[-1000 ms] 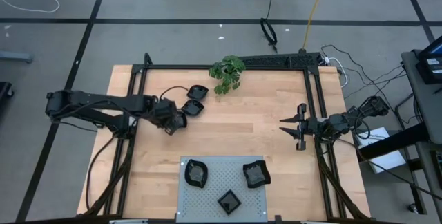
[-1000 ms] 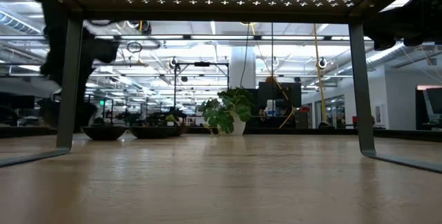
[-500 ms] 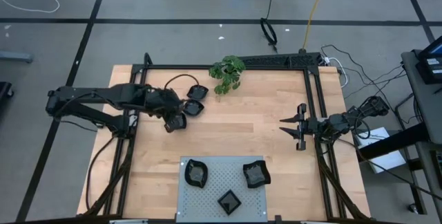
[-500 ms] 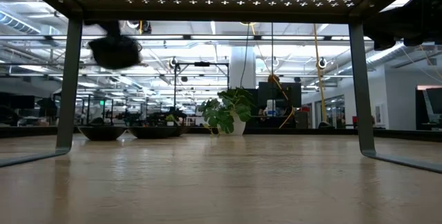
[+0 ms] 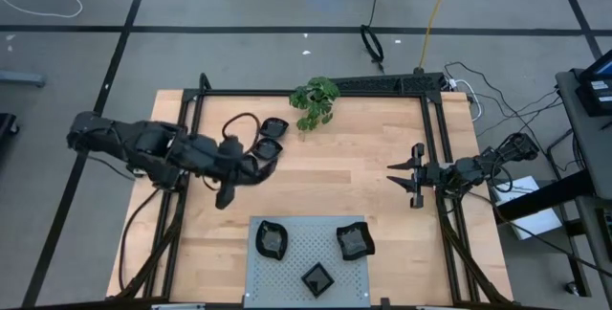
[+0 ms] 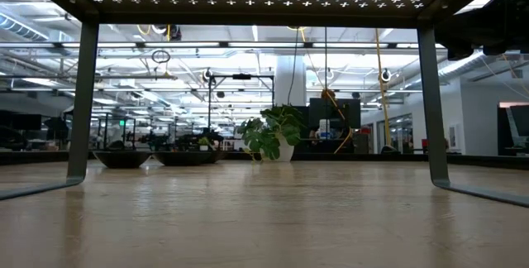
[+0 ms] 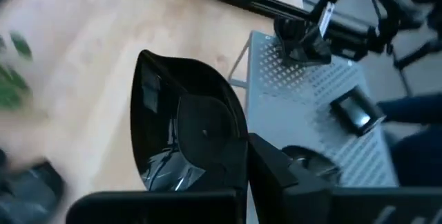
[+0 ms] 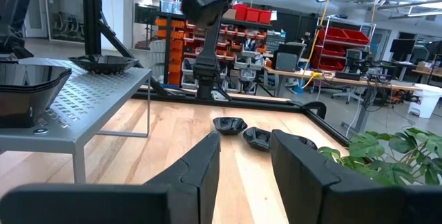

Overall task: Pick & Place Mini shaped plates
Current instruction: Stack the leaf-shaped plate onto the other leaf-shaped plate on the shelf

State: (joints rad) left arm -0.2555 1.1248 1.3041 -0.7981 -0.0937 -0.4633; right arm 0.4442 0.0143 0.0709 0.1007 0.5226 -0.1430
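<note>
carrying a mini plate (image 7: pixel 186 137), left gripper (image 5: pixel 229 178) (above table), right gripper (image 5: pixel 402 177) parted

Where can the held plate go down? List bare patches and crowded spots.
Bare wood spans the table between the plant, right gripper and grey panel. The panel's three plates leave only its middle and front corners. Crowded: three plates beside and under the left gripper.

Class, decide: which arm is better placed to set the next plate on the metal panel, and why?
Left. Its gripper already holds a plate near the panel. The right gripper waits empty at the table's right edge.
</note>
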